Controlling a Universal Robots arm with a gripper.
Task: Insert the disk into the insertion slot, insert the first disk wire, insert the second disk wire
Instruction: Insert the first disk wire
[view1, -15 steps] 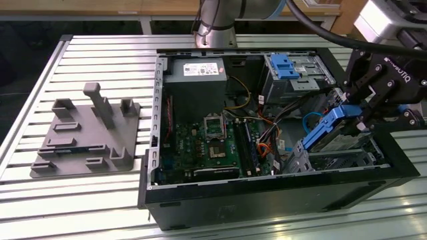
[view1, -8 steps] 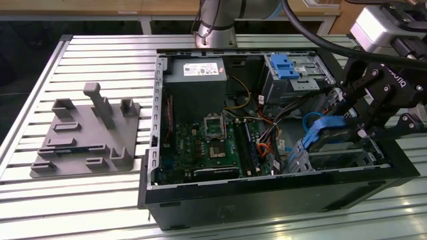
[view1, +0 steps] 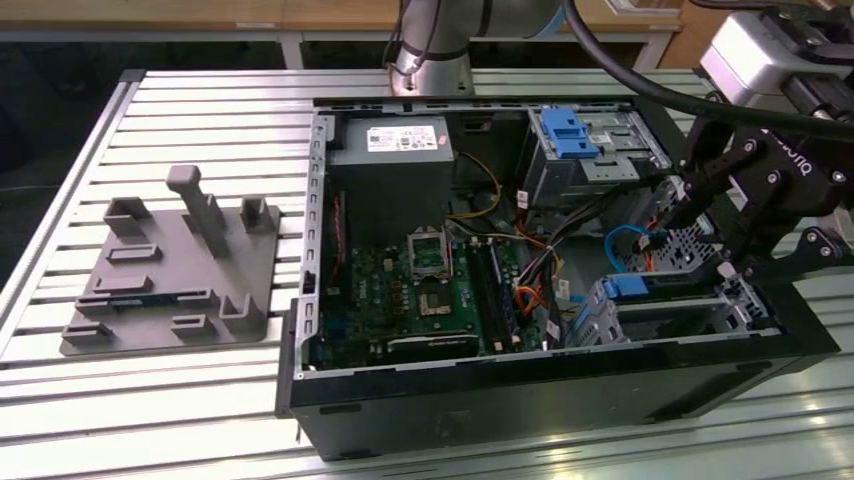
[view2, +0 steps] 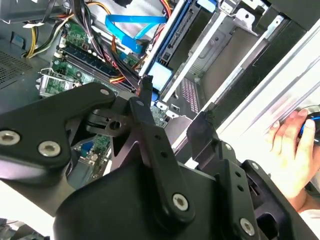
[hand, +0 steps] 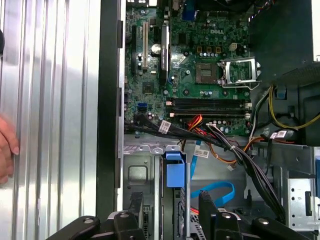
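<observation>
The disk (view1: 663, 297) stands on its edge inside the insertion slot (view1: 727, 312), a silver metal cage at the open computer case's corner on the exterior view's right. Its blue bracket (hand: 175, 173) faces the motherboard. My black gripper (view1: 705, 240) hovers just above the cage, open, with its fingers (hand: 136, 206) toward the disk's other end, away from the bracket, and nothing between them. A blue flat wire (hand: 216, 192) loops beside the disk, and a bundle of black, red and orange wires (hand: 220, 142) runs past the cage. Where the wire ends sit is hidden. In the second wrist view the gripper (view2: 172, 115) hangs over the cage wall.
A person's hand (view2: 291, 135) rests on the ribbed table beside the case, also in the first wrist view (hand: 6, 146). A taller bay with a blue latch (view1: 577, 133), the power supply (view1: 390, 140) and the motherboard (view1: 420, 285) share the case. A grey fixture (view1: 174, 270) lies at the exterior view's left.
</observation>
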